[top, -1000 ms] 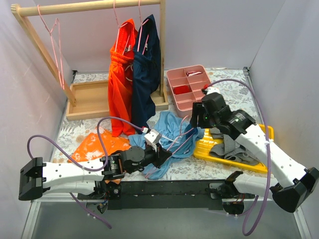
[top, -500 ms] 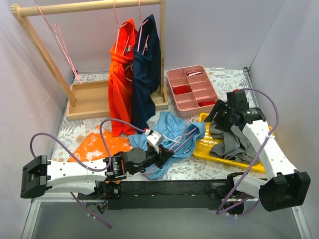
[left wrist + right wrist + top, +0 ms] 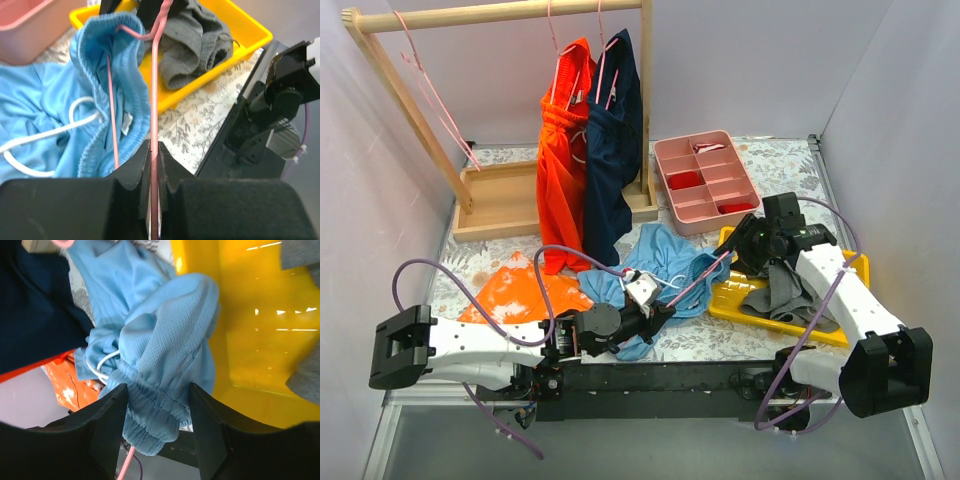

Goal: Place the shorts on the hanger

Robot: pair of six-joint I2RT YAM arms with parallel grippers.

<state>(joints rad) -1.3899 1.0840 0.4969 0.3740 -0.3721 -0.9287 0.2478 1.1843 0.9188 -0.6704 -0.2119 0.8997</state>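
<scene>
Waistband (image 3: 150, 412) between right tool (image 3: 157, 427) fingers

Yellow tray (image 3: 855, 262) & pink bin (image 3: 668, 155) crowd shorts (image 3: 665, 255).

shorts (image 3: 665, 262) are lying mid-worktop (image 3: 760, 160), bin (image 3: 800, 300) sitting just right of them with a crumpled garment (image 3: 790, 295) in it. compartment tray (image 3: 705, 180) is sitting behind the bin, garment rack (image 3: 500, 110) standing back-left with two pairs of shorts hanging on it. spare hangers (image 3: 435, 90) are hanging at the rack's left end. left claw (image 3: 655, 312) is sitting at the shorts' near edge, hanger (image 3: 155, 75) running from it into the waistband. right claw (image 3: 745, 245) is sitting at their right edge, waistband between its fingers.
</scene>
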